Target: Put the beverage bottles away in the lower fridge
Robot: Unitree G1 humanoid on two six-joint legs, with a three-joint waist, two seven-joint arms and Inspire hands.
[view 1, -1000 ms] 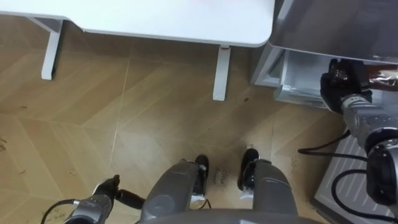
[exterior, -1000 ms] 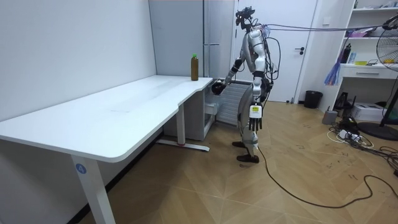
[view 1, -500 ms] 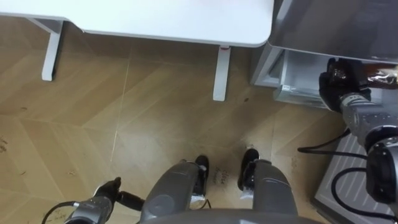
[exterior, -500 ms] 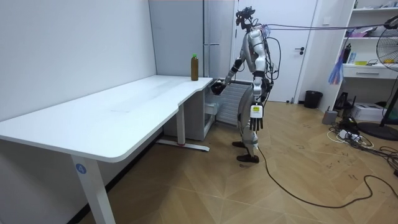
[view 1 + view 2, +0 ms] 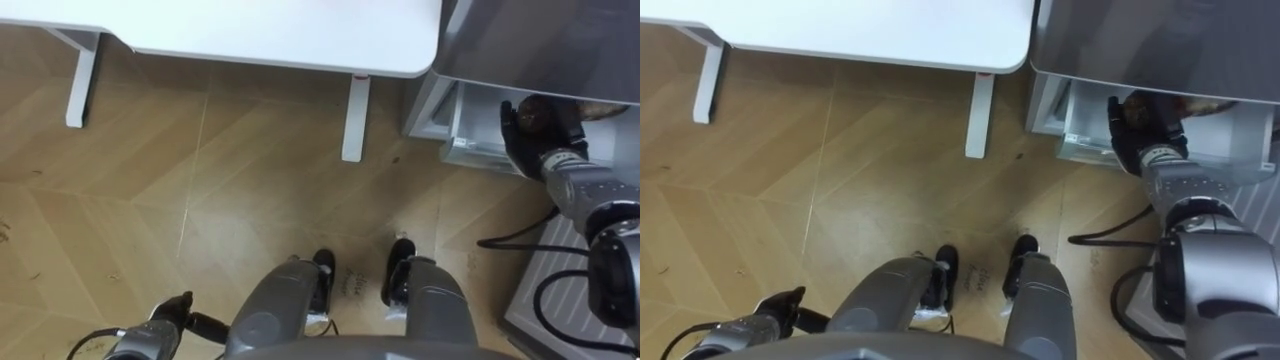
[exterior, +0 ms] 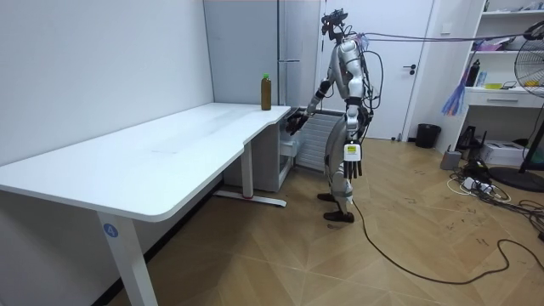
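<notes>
In the left eye view, the robot's right hand (image 5: pixel 533 140) is raised to the open lower compartment (image 5: pixel 468 125) of the tall grey metal fridge (image 5: pixel 540 45). It is against a dark brown drink bottle (image 5: pixel 575 110), which points toward the view's right just under the fridge's overhanging front edge. The hand is opening and letting go of the bottle. The left hand (image 5: pixel 172 308) is low at the robot's side, above the herringbone wooden floor (image 5: pixel 250 200).

The right eye view looks further into the compartment. It shows the right hand in front of the pale inner wall, with the bottle only a dark patch above it. Whatever shelf lies beneath is hidden.

That hidden shelf is the likely risk. If the bottle is not yet resting on something when it is released, it will probably drop into the pulled-out drawer. Drawing the arm back carelessly could also drag it out.

The room view adds the robot's stance: upright at the end of the long white counter (image 6: pixel 170 144), with the right arm stretched toward the low opening. The left hand hangs empty with straight, relaxed fingers. A second brown bottle with a green cap (image 6: pixel 266 92) stands upright on the counter's far corner beside the fridge, so by my reckoning one drink is not yet fetched.
</notes>
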